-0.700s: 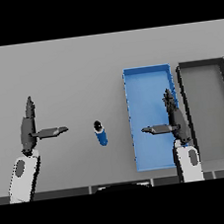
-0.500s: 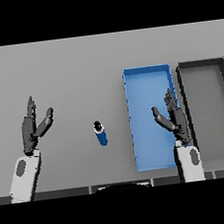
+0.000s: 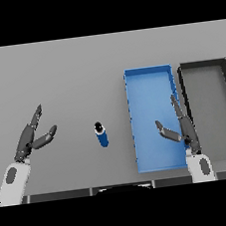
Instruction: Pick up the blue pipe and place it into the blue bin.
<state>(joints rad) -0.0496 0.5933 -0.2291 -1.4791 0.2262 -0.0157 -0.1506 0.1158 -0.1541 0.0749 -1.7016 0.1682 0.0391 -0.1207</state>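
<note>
A short blue pipe (image 3: 102,135) with a dark end lies on the grey table, between my two hands. The blue bin (image 3: 149,83) stands to its right and holds nothing. My left hand (image 3: 29,140) is at the left side, open, fingers straight and thumb spread, well apart from the pipe. My right hand (image 3: 183,129) is open over the bin's near right part, thumb pointing toward the pipe. Neither hand touches anything.
A dark grey bin (image 3: 204,67) stands directly right of the blue bin, its long side next to it. The grey table (image 3: 56,82) stretches to the back and left.
Both hands have turned, and their thumbs have swung in from sticking out sideways. The left hand has tilted inward. The pipe and the bins have not moved.
</note>
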